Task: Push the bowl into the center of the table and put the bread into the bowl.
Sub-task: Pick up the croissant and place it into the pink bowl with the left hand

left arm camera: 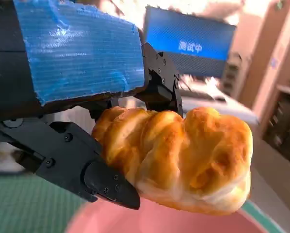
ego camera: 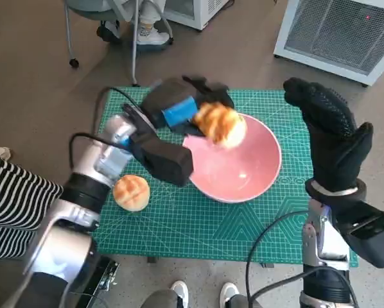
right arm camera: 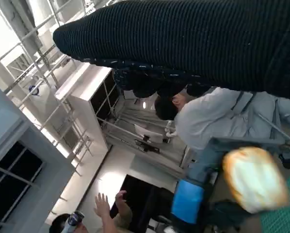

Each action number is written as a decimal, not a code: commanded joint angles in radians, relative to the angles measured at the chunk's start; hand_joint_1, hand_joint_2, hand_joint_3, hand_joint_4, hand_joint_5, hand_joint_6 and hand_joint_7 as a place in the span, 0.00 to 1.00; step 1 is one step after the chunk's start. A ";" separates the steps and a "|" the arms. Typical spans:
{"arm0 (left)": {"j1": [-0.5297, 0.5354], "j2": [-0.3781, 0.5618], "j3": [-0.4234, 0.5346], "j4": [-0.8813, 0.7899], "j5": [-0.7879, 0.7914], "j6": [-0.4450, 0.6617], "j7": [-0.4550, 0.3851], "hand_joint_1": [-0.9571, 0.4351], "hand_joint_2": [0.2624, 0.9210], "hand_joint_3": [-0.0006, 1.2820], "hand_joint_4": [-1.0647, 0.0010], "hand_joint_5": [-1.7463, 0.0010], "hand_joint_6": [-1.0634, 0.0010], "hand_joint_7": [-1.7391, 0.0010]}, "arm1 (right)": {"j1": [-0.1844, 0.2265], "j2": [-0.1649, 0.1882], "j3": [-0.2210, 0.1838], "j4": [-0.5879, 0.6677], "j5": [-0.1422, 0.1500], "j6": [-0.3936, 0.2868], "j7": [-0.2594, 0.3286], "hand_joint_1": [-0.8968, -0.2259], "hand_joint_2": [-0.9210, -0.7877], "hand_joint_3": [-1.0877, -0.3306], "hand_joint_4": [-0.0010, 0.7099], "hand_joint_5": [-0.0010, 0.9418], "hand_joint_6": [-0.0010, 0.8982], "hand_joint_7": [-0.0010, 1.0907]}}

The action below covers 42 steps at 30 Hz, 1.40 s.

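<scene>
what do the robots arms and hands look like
Both forearms are pale silver-grey with black joint rings and loose black cables. The left hand is black, angular hard plastic with visible screws and bright blue tape across its back. The right hand wears a black ribbed knitted glove, with a pale band at the wrist.

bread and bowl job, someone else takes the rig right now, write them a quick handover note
Left hand: holds a twisted bread above the pink bowl, not yet released.
Right hand: raised beside the bowl, open, holding nothing.
Bowl: on the green mat, right of the middle; it looks empty.
Second, round bread: on the mat, left of the bowl.
Done: first bread picked up and carried over the bowl.
Left: drop it in, check bowl centring, perhaps the round bread too.
</scene>
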 commanded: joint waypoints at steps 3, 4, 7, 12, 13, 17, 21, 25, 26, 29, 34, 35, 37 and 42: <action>0.003 -0.030 -0.040 0.065 0.025 -0.055 -0.006 0.52 0.90 0.04 0.57 0.84 0.60 0.68 | 0.035 -0.007 -0.002 -0.011 0.002 0.009 0.004 0.30 0.00 0.51 0.33 0.00 0.16 0.34; 0.004 -0.028 -0.044 0.071 0.030 -0.061 -0.002 0.51 0.89 0.03 0.59 0.87 0.60 0.73 | 0.036 -0.007 -0.002 -0.011 0.002 0.009 0.004 0.30 0.00 0.51 0.33 0.00 0.16 0.34; 0.004 -0.023 -0.050 0.082 0.041 -0.076 0.004 0.41 0.88 0.01 0.70 0.96 0.68 0.88 | 0.038 -0.006 -0.003 -0.012 0.003 0.009 0.004 0.30 0.00 0.51 0.33 0.00 0.16 0.34; 0.011 -0.004 -0.042 0.066 0.031 -0.089 -0.030 0.27 0.91 0.01 0.80 0.99 0.74 0.95 | 0.042 -0.004 -0.001 -0.017 -0.002 0.009 -0.002 0.30 0.00 0.51 0.32 0.00 0.16 0.33; 0.013 0.001 -0.037 0.061 0.024 -0.091 -0.040 0.25 0.93 0.01 0.81 0.99 0.75 0.96 | 0.043 -0.003 -0.001 -0.018 -0.004 0.010 -0.003 0.30 0.00 0.51 0.32 0.00 0.16 0.33; 0.019 0.023 -0.006 0.045 -0.027 -0.101 -0.105 0.21 0.97 0.02 0.85 1.00 0.76 0.97 | 0.045 0.003 0.002 -0.021 -0.011 0.010 -0.010 0.30 0.00 0.50 0.32 0.00 0.16 0.33; 0.034 0.052 0.039 0.023 -0.099 -0.110 -0.180 0.18 0.99 0.01 0.87 1.00 0.76 0.98 | 0.045 0.008 0.005 -0.018 -0.019 0.008 -0.016 0.30 0.00 0.50 0.32 0.00 0.16 0.34; 0.062 0.093 0.088 -0.030 -0.180 -0.112 -0.257 0.18 0.99 0.01 0.89 1.00 0.77 0.98 | 0.048 0.013 0.010 -0.024 -0.023 0.010 -0.024 0.30 0.00 0.50 0.32 0.00 0.16 0.34; 0.071 0.107 0.102 -0.048 -0.203 -0.115 -0.278 0.19 0.99 0.01 0.90 1.00 0.77 0.99 | 0.048 0.015 0.012 -0.027 -0.025 0.012 -0.027 0.30 0.00 0.50 0.32 0.00 0.16 0.34; 0.100 0.144 0.136 -0.100 -0.253 -0.120 -0.324 0.19 1.00 0.01 0.91 1.00 0.78 0.99 | 0.050 0.018 0.016 -0.036 -0.029 0.017 -0.036 0.30 0.00 0.50 0.32 0.00 0.16 0.34; 0.157 0.219 0.190 -0.181 -0.301 -0.131 -0.370 0.21 1.00 0.01 0.92 1.00 0.79 1.00 | 0.053 0.021 0.024 -0.046 -0.027 0.023 -0.046 0.30 0.00 0.50 0.32 0.00 0.16 0.34; 0.168 0.233 0.199 -0.195 -0.308 -0.132 -0.377 0.21 1.00 0.01 0.92 1.00 0.79 1.00 | 0.055 0.021 0.025 -0.048 -0.027 0.024 -0.048 0.30 0.00 0.50 0.33 0.00 0.16 0.34; 0.191 0.263 0.219 -0.223 -0.328 -0.130 -0.398 0.22 1.00 0.02 0.92 1.00 0.80 1.00 | 0.057 0.022 0.027 -0.050 -0.026 0.024 -0.050 0.30 0.00 0.50 0.33 0.00 0.16 0.34; 0.254 0.331 0.264 -0.279 -0.374 -0.111 -0.453 0.23 0.99 0.02 0.91 1.00 0.79 0.99 | 0.064 0.021 0.029 -0.062 -0.021 0.028 -0.053 0.29 0.00 0.50 0.33 0.00 0.16 0.34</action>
